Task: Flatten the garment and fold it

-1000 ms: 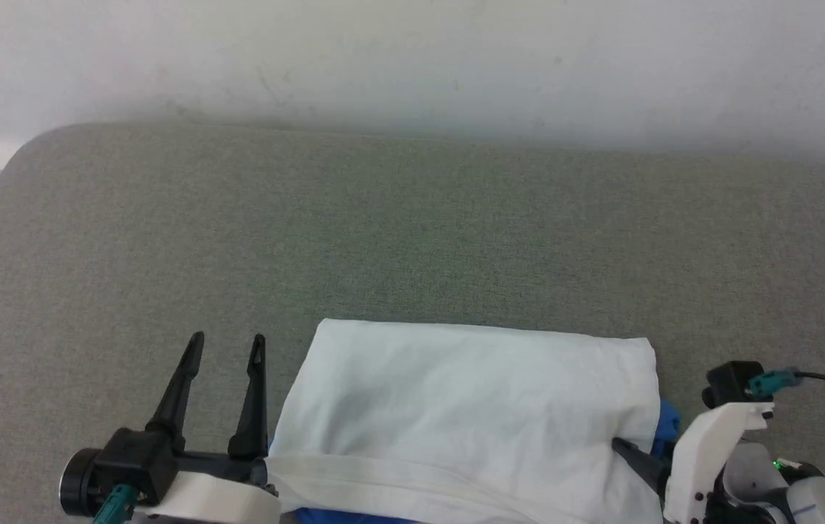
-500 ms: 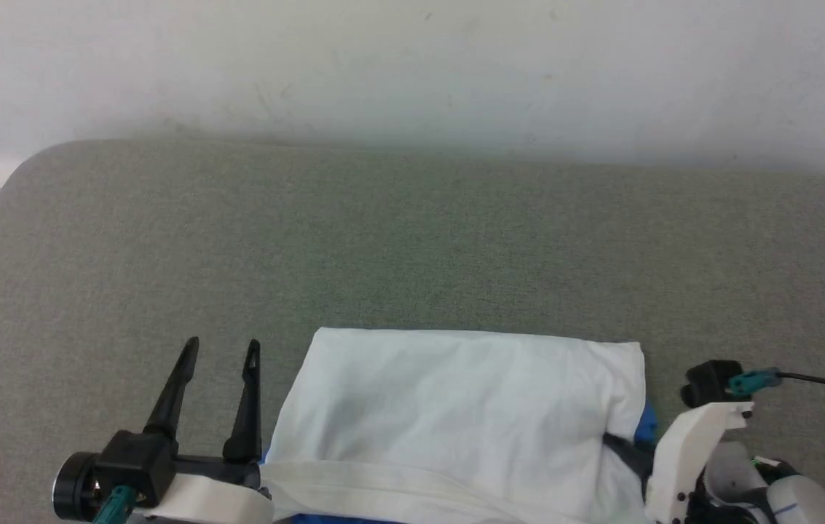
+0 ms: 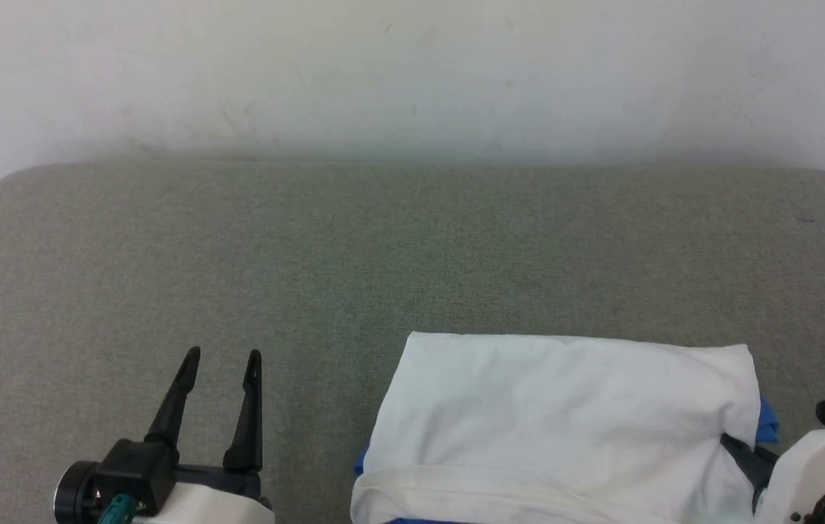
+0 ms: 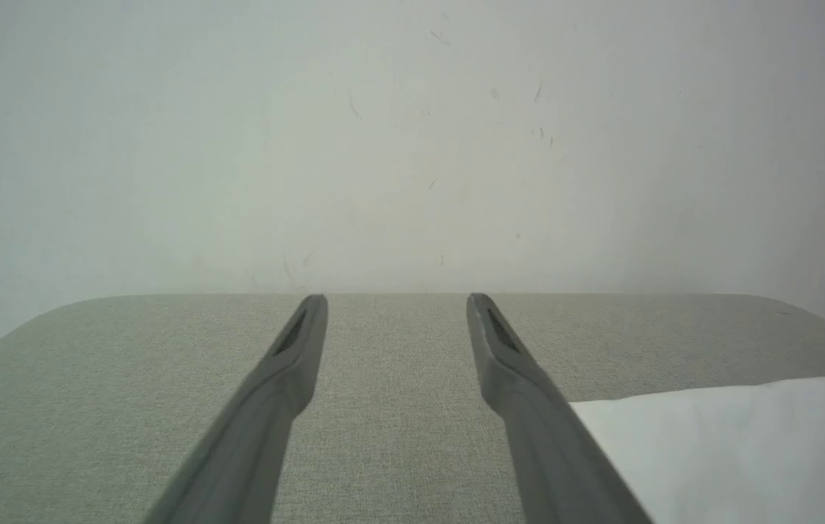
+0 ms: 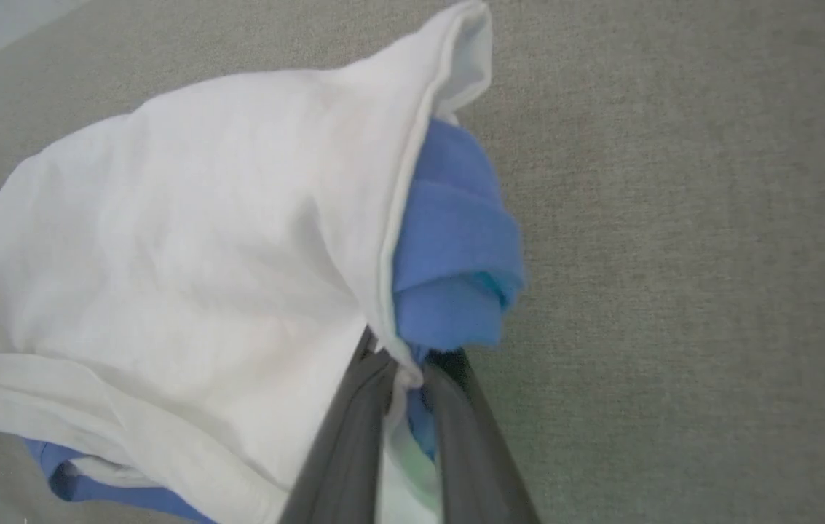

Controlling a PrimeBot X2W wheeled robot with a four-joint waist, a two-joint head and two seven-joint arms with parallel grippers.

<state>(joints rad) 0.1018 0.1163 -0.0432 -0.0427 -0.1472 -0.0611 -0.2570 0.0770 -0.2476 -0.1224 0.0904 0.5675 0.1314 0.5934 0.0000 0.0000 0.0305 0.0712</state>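
Observation:
The garment (image 3: 565,415) lies folded on the grey-green table, white on top with royal blue showing at its right edge (image 3: 767,426) and under the front hem. In the right wrist view my right gripper (image 5: 408,364) is shut on the garment (image 5: 179,240) at its right edge, pinching white and blue layers (image 5: 456,240) together. The head view shows my right gripper (image 3: 731,442) with its tips buried in the fabric. My left gripper (image 3: 223,355) stands open to the left of the garment, apart from it. Between the fingers of my left gripper (image 4: 397,300) there is bare table, with the garment (image 4: 732,444) at the right.
The padded table (image 3: 412,255) has rounded far corners and stretches bare behind and to the left of the garment. A pale wall (image 3: 412,73) rises directly behind its far edge.
My right gripper has shut on the garment's right edge and drawn it to the right, away from the left gripper. The head view has also shifted, bringing the table's far right corner into view.

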